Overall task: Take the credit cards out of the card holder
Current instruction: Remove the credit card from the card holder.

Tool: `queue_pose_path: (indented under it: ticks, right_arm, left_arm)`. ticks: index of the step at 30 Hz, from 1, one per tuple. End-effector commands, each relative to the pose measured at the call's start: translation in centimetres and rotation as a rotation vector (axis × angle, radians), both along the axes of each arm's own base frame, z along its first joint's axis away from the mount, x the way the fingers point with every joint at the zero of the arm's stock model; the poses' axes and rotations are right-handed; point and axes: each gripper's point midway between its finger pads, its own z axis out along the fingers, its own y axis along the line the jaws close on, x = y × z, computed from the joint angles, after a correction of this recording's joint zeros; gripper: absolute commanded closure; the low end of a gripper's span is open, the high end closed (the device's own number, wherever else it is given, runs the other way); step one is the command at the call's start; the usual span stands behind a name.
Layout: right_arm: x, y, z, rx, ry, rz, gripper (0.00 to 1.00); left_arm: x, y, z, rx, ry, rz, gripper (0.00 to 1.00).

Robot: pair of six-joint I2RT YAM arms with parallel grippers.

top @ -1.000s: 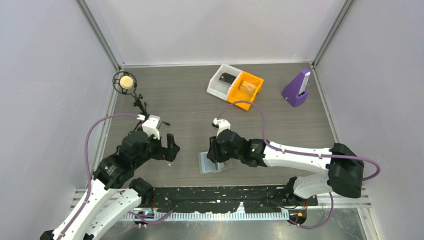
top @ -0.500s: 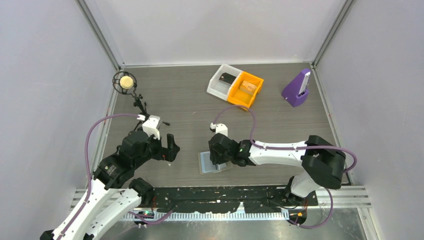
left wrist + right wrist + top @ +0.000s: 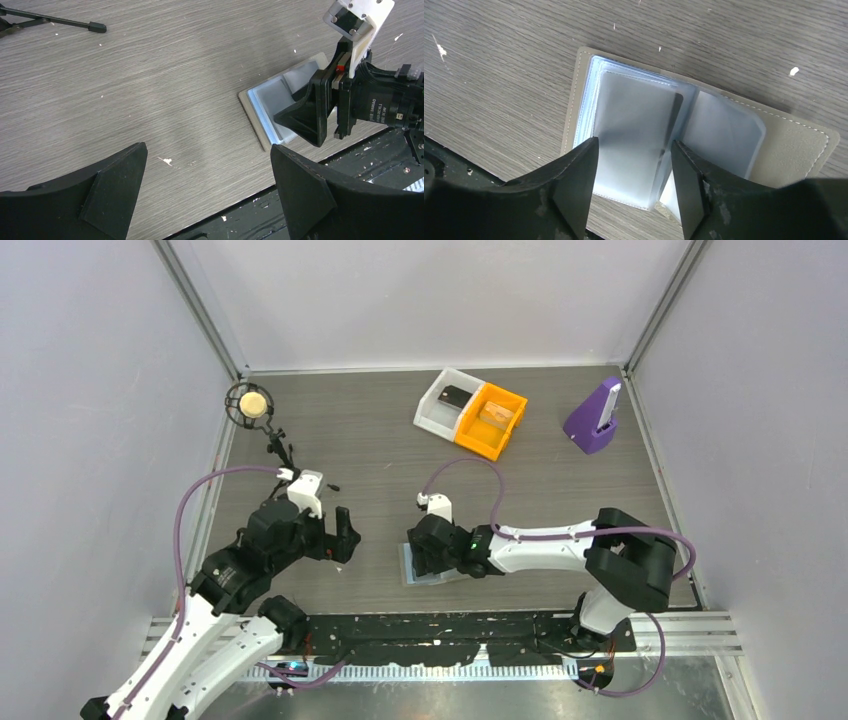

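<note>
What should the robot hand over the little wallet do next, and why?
Probably lower the right gripper slightly and pinch the edge of the top clear sleeve. The card holder lies open on the table, and the jaws stand apart above its sleeves, holding nothing.

The left arm (image 3: 195, 625) and right arm (image 3: 540, 540) pair white link shells with black joint housings, and a purple cable (image 3: 185, 510) runs along each. The left gripper (image 3: 207, 150) and right gripper (image 3: 634, 145) have matte black, wedge-shaped fingers. A white camera mount (image 3: 357, 20) with visible screws sits on the right wrist, near white lettering (image 3: 380, 105) on the black body.
</note>
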Motion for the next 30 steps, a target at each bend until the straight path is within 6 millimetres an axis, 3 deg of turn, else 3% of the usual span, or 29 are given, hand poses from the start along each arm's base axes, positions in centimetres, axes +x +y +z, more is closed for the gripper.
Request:
queue_pose_path:
  ticks: [1, 7, 19, 24, 30]
  right_arm:
    - [0.6, 0.0, 2.1, -0.031, -0.083, -0.042, 0.35]
    - [0.4, 0.3, 2.6, -0.096, -0.128, -0.047, 0.29]
    - [-0.4, 0.6, 0.2, -0.169, -0.136, -0.042, 0.28]
    - [-0.5, 0.1, 0.0, -0.163, -0.141, -0.058, 0.36]
    - [-1.0, 1.1, 1.2, -0.018, -0.135, -0.048, 0.45]
  left_arm:
    - [0.3, 0.1, 0.4, -0.009, -0.01, 0.017, 0.02]
    - [0.4, 0.6, 0.7, -0.004, -0.034, 0.041, 0.02]
    - [0.4, 0.6, 0.8, -0.004, -0.033, 0.038, 0.02]
    - [0.3, 0.5, 0.7, -0.009, -0.033, 0.032, 0.02]
    - [0.0, -0.5, 0.4, -0.055, 0.001, 0.011, 0.04]
